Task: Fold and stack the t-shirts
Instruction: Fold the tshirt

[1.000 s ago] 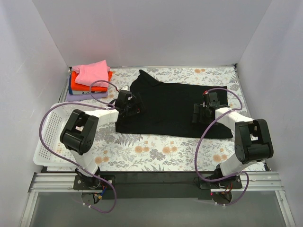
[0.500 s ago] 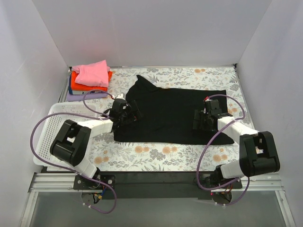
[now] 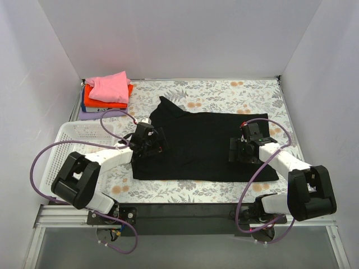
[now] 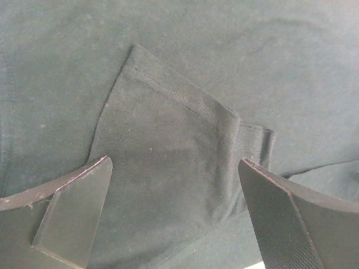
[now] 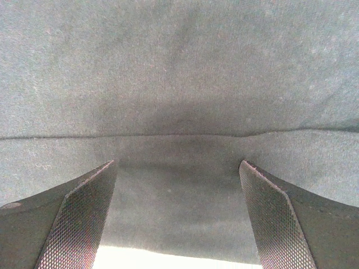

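- Black t-shirt (image 3: 202, 145) is spread on the counter (image 3: 224, 89).
- Left hand (image 4: 174, 162) is found released above its sleeve (image 4: 168, 140).
- Right hand (image 5: 176, 162) is found released above a folded edge.

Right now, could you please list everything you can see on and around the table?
tablecloth: one, grey flowered, under everything
black t-shirt: one, black, spread out mid-cloth
pink t-shirt: one, pink, top of far-left stack
orange t-shirt: one, orange, under the pink
blue t-shirt: one, blue, thin edge under the orange
lilac t-shirt: one, lilac, bottom of stack
basket: one, white mesh, left side
arms: two, white and black, reaching from the near edge
left pincer: one, dark, open over the black t-shirt's left part
right pincer: one, dark, open over its right part
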Robot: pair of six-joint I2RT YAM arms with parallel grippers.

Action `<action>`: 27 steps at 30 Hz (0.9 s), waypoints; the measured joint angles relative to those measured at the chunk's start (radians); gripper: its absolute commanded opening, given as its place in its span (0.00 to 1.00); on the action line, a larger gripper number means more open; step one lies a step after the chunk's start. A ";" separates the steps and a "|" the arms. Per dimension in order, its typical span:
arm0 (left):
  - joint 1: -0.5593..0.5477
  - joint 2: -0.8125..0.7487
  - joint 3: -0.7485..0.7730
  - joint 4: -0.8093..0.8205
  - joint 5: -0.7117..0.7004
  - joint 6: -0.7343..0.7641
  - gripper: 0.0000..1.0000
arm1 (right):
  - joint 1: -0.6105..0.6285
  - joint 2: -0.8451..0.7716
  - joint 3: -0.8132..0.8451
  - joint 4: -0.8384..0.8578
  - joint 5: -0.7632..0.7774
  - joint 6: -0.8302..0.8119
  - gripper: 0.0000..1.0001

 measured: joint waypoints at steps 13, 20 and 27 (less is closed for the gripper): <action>-0.008 0.024 0.494 -0.348 -0.107 0.056 0.98 | -0.024 0.017 0.352 -0.157 0.027 -0.034 0.98; 0.005 0.065 0.597 -0.378 -0.112 0.065 0.98 | -0.239 0.226 0.533 -0.106 0.013 -0.083 0.92; 0.007 0.059 0.548 -0.399 -0.111 0.058 0.98 | -0.386 0.475 0.687 -0.054 0.011 -0.098 0.81</action>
